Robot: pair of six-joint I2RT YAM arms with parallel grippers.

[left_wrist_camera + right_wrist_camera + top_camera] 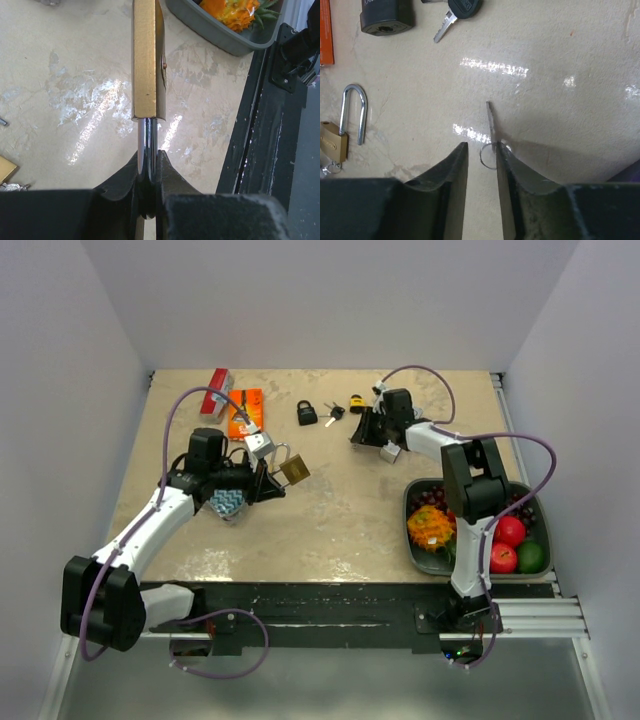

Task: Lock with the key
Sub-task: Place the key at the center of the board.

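Toward the left side of the table point(340, 525), the left gripper point(148, 161) was clamped on the shackle of the brass padlock point(145, 60). Farther back, right of centre, the right gripper point(482, 146) had its jaws slightly parted. The key point(491, 122) leaned against one finger, unpinched. Inserting and turning it apparently remained undone.

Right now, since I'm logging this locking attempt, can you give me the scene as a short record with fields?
left claw: shut on brass padlock, gripped by its shackle
right claw: open, small key standing on edge at one fingertip
key in lock: not yet
loose on table: black padlock, black-headed key, second brass padlock
also present: grey fruit bin
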